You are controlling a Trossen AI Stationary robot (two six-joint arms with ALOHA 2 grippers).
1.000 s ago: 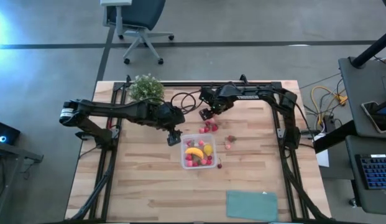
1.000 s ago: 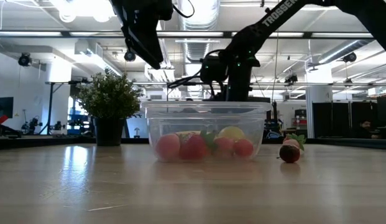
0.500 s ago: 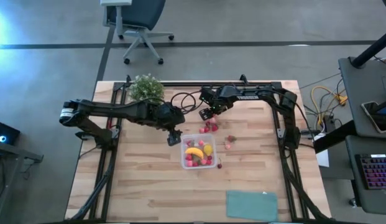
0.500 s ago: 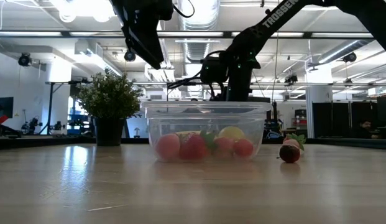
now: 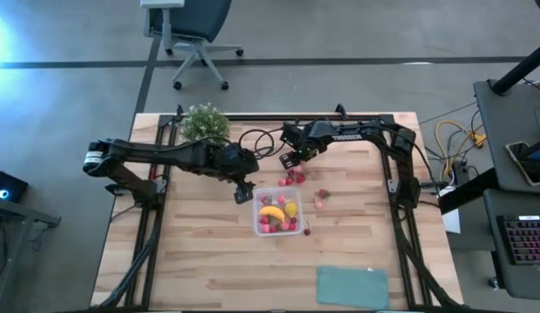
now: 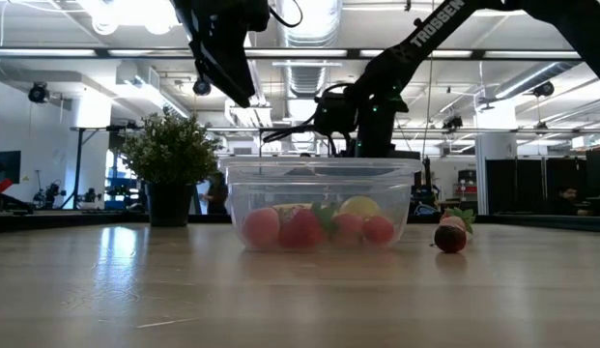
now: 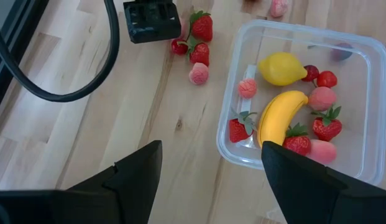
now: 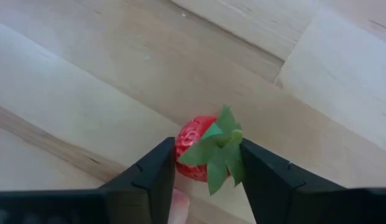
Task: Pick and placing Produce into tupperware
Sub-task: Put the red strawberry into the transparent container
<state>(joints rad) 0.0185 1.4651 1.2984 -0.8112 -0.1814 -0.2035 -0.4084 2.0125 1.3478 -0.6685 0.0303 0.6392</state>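
2 dark arms point(image 5: 165, 154), white lettering

The wooden table point(image 5: 200, 261) is lying bare across the lower left of the high view, leaving a wide path in. At the lower right a flat teal rectangle point(image 5: 352, 286) is taking up a patch. The potted plant point(image 5: 204, 123) is blocking the upper left corner. Around the tupperware point(image 5: 277, 211), loose berries point(image 5: 292, 177) are crowding its upper side, where the right gripper point(image 5: 290, 160) is standing. The left gripper point(image 5: 244, 190) is hanging spread just beside its upper-left corner.
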